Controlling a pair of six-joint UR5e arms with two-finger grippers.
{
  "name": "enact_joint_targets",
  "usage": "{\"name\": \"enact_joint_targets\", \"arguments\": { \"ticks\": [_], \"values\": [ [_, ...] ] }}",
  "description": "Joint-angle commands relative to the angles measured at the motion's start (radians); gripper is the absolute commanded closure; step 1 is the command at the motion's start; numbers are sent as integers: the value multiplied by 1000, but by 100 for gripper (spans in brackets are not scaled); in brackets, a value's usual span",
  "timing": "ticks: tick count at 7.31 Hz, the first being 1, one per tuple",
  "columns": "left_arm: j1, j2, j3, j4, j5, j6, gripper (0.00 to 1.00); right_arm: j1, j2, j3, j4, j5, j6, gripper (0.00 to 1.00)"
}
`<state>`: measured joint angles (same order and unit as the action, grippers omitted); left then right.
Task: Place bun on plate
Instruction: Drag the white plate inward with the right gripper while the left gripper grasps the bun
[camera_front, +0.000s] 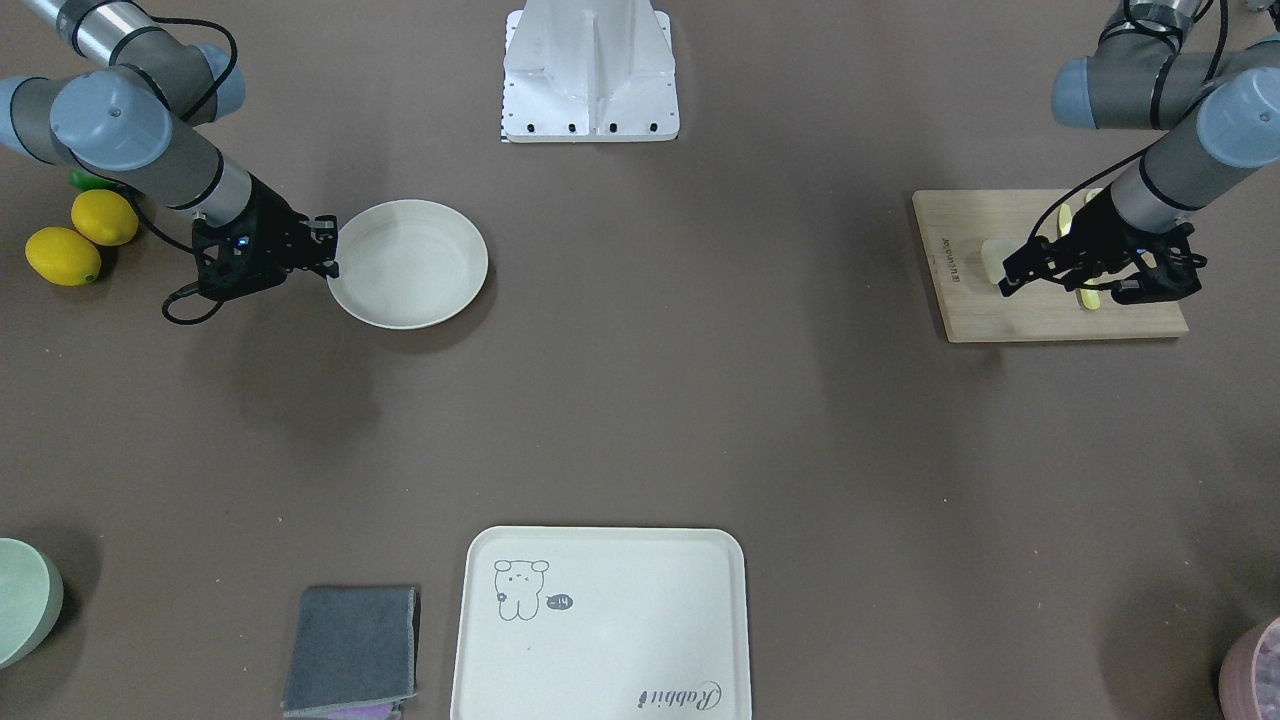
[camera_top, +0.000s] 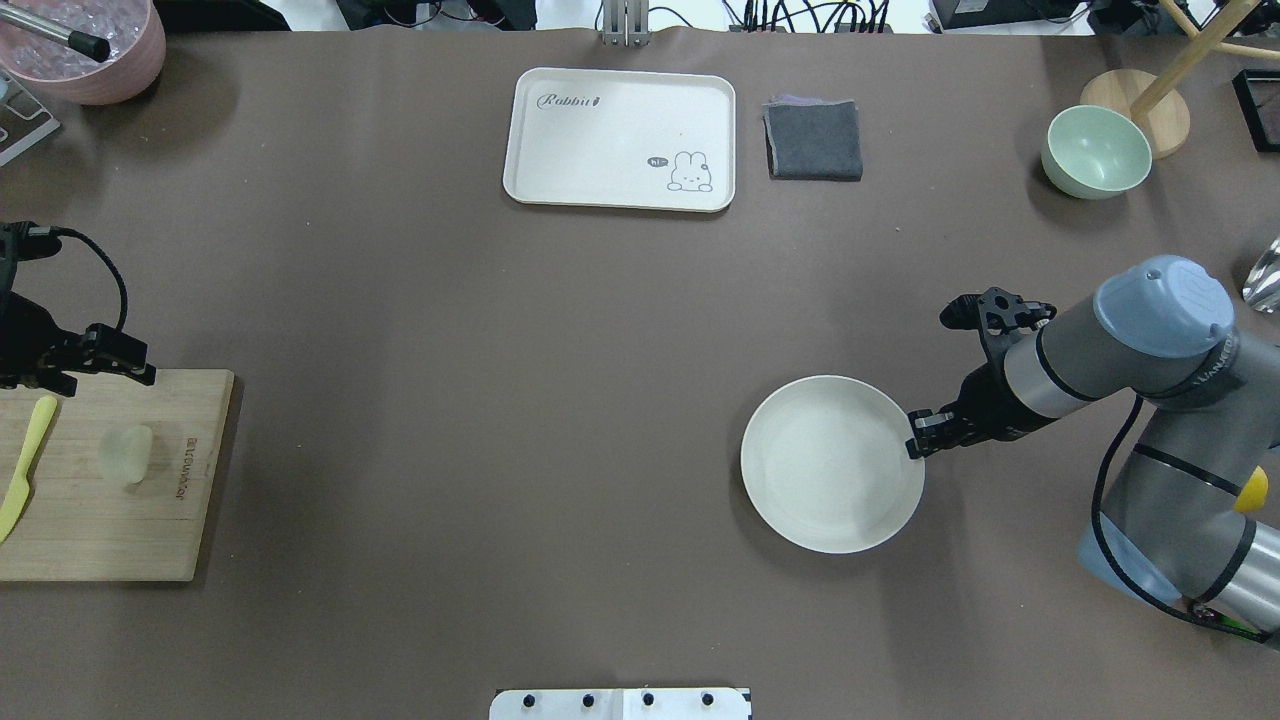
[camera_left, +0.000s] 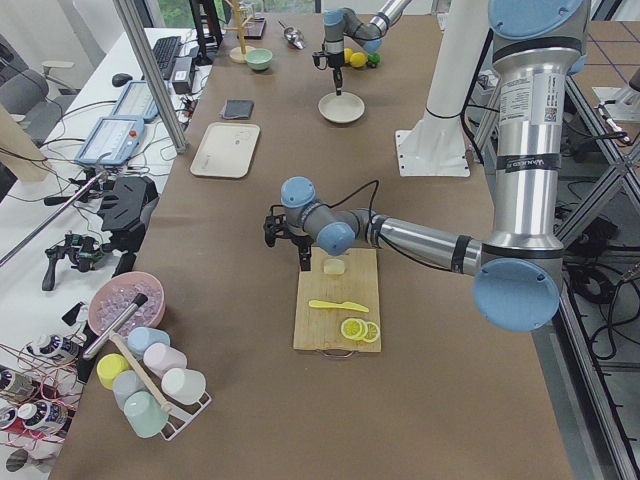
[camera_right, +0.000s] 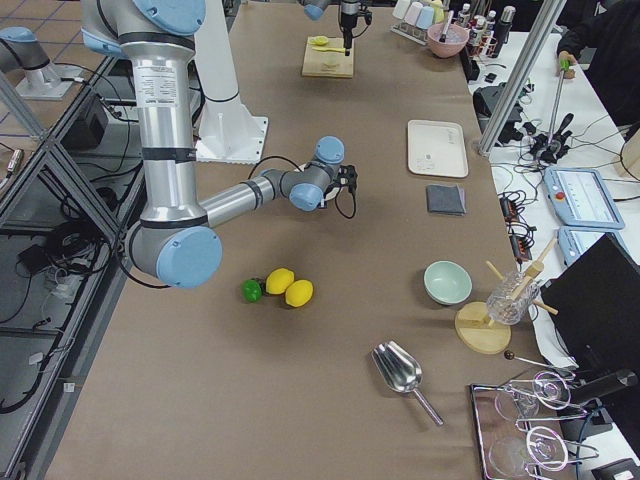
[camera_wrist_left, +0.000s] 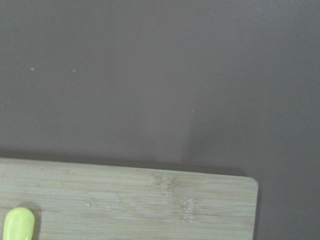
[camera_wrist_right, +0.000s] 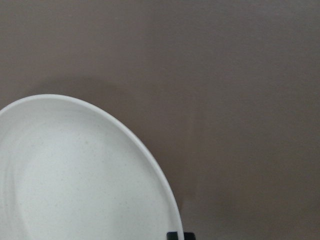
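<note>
The bun (camera_top: 127, 455) is a pale cream block lying on a wooden cutting board (camera_top: 150, 530) at the table's left end; it also shows as the bun (camera_front: 992, 262) and the bun (camera_left: 335, 267). My left gripper (camera_top: 100, 380) hangs open over the board's far edge, just beyond the bun, with nothing between its fingers. The round off-white plate (camera_top: 790, 500) sits bare on the right half of the table, also seen as the plate (camera_front: 440, 290) and the plate (camera_wrist_right: 75, 175). My right gripper (camera_top: 918, 440) is at the plate's right rim and looks shut on it.
A yellow knife (camera_top: 25, 465) lies on the board, with lemon slices (camera_left: 358, 328) at its end. At the far side stand a cream tray (camera_top: 620, 140), a grey cloth (camera_top: 814, 140), a green bowl (camera_top: 1095, 150) and a pink tub (camera_top: 85, 50). Lemons (camera_front: 80, 235) lie beside my right arm.
</note>
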<state>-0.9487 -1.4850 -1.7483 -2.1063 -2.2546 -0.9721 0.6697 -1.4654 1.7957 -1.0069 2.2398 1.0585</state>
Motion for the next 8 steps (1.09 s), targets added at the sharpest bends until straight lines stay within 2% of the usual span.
{"name": "enact_joint_targets", "arguments": {
  "ticks": [1, 2, 3, 4, 5, 6, 8],
  "values": [
    [74, 58, 6, -92, 62, -71, 3, -13, 101, -19, -10, 11, 79, 100],
    [120, 58, 3, -115, 90, -132, 3, -34, 140, -44, -10, -6, 121, 100],
    [157, 63, 0, -142, 119, -193, 8, -36, 201, -85, -10, -9, 145, 100],
    [162, 63, 0, -142, 119, -195, 17, -41, 239, -129, -9, -11, 155, 100],
    [162, 63, -3, -142, 119, -195, 36, -41, 279, -174, -7, -12, 155, 100],
    [162, 61, -11, -142, 119, -195, 51, -41, 293, -189, -6, -34, 156, 100],
    [162, 64, -46, -138, 113, -197, 64, -41, 357, -260, -4, -52, 161, 100]
  ]
}}
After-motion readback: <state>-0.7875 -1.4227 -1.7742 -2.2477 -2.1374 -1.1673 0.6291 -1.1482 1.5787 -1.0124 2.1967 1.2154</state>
